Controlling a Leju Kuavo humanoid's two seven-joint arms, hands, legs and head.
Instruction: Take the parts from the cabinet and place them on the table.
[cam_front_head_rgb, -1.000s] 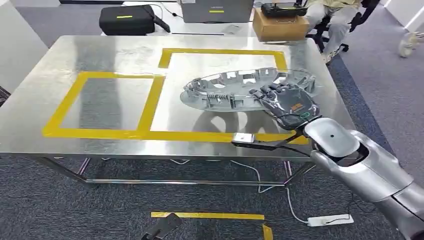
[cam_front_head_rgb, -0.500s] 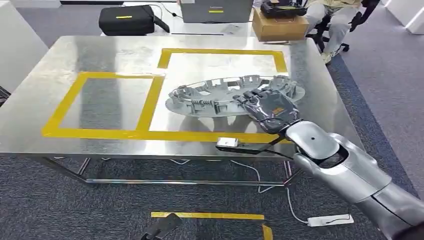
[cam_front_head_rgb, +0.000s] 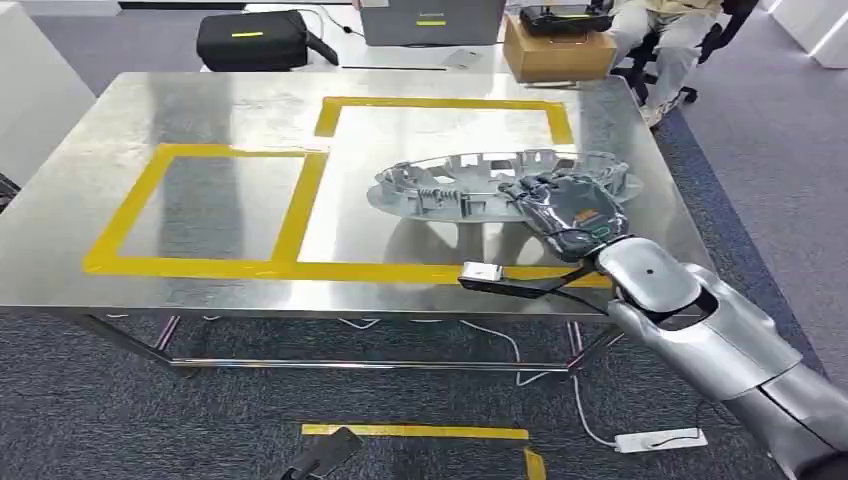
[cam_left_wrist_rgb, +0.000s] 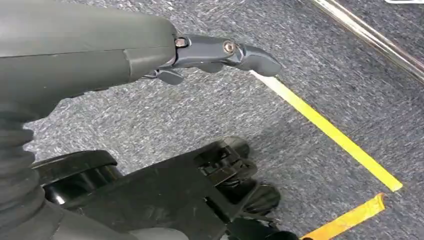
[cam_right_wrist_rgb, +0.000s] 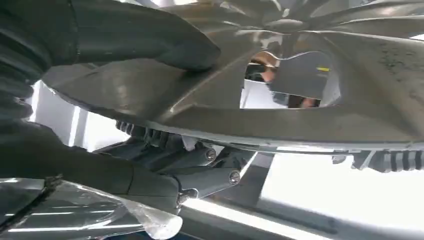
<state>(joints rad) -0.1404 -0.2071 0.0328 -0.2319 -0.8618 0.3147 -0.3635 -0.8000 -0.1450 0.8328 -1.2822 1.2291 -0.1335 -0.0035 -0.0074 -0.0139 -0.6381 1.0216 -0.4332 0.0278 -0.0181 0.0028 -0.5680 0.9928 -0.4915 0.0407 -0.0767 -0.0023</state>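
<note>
The right hand (cam_front_head_rgb: 568, 212) grips the near rim of a round silver-grey plastic wheel-cover part (cam_front_head_rgb: 470, 180), thumb on one face and fingers under the other, holding it over the shiny steel desk (cam_front_head_rgb: 220, 110) inside the yellow tape rectangle (cam_front_head_rgb: 445, 103). The left hand (cam_left_wrist_rgb: 220, 52) hangs over grey carpet (cam_left_wrist_rgb: 310, 60), fingers straight, holding nothing. The word "Lenovo" is readable behind the desk.

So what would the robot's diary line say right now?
right hand: holds wheel cover | cover: over table, right yellow box | left hand: hangs, holds nothing
</note>
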